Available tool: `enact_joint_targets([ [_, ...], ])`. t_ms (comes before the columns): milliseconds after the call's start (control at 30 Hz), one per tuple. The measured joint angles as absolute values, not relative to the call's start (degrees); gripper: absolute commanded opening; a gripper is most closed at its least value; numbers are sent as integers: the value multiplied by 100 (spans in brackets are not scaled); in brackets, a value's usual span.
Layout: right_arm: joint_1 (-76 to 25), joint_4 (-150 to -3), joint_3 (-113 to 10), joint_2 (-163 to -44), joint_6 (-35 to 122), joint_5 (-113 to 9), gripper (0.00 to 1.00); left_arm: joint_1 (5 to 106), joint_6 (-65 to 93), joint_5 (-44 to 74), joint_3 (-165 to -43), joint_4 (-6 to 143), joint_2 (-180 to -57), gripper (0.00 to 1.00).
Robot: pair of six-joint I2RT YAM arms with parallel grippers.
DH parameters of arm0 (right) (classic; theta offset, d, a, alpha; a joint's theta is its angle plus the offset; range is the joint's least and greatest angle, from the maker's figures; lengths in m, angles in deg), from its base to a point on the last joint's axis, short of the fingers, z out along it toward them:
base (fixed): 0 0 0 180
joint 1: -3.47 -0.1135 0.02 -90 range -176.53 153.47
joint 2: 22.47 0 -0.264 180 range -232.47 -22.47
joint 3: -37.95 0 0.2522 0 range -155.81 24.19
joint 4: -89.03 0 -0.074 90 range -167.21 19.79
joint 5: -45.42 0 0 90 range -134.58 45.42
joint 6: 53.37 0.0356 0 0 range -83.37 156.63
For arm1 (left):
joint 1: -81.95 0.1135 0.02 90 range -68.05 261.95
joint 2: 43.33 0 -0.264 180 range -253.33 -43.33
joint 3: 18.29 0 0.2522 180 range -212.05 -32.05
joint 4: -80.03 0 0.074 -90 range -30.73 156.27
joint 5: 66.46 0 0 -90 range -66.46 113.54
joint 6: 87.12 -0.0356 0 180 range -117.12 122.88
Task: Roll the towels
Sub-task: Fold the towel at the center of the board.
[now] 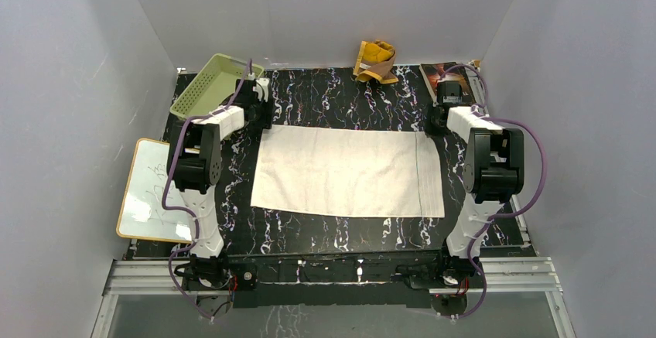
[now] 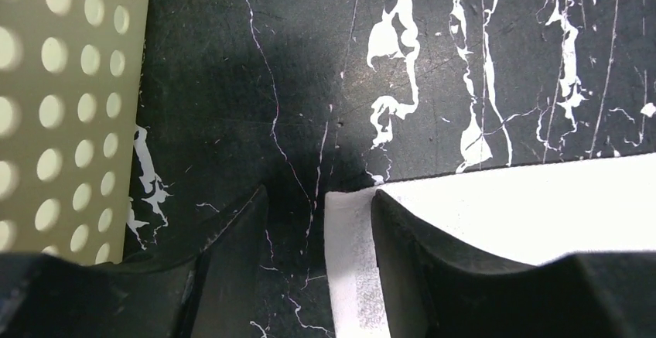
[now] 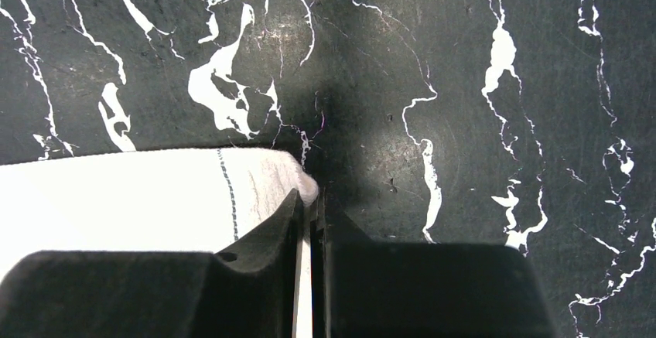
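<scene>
Book (image 1: 435, 68) partly behind right gripper (image 1: 432, 125)

The top camera looks steeply down from above and behind both arm bases, taking in the whole black marbled surface (image 1: 340, 94). Each wrist camera hangs very close over that surface, looking down past its own gripper: the left gripper (image 2: 317, 199) and the right gripper (image 3: 309, 203). All three views share the cream-white towel (image 1: 348, 172), and the wrist views catch its opposite far corners.
</scene>
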State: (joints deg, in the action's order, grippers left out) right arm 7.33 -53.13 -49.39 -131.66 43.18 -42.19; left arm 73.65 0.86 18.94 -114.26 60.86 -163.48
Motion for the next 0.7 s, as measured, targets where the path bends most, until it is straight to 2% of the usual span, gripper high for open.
enact_joint_targets([
  [100,735,-5313,-4939,-13133,4326,-4260,0,7304,7,2052,-11256,6291,-16285,40],
  [167,733,-5311,-4939,-13124,4346,-4289,0,7287,-19,2078,-11181,6399,-16265,11],
  [200,733,-5311,-4939,-13118,4364,-4302,0,7282,-6,2078,-11164,6440,-16263,0],
  [500,733,-5318,-4915,-13015,4617,-4440,0,7304,35,1713,-10897,6882,-16185,0],
  [700,733,-5342,-4921,-12825,4820,-4444,0,7532,151,1531,-10803,6547,-15879,0],
])
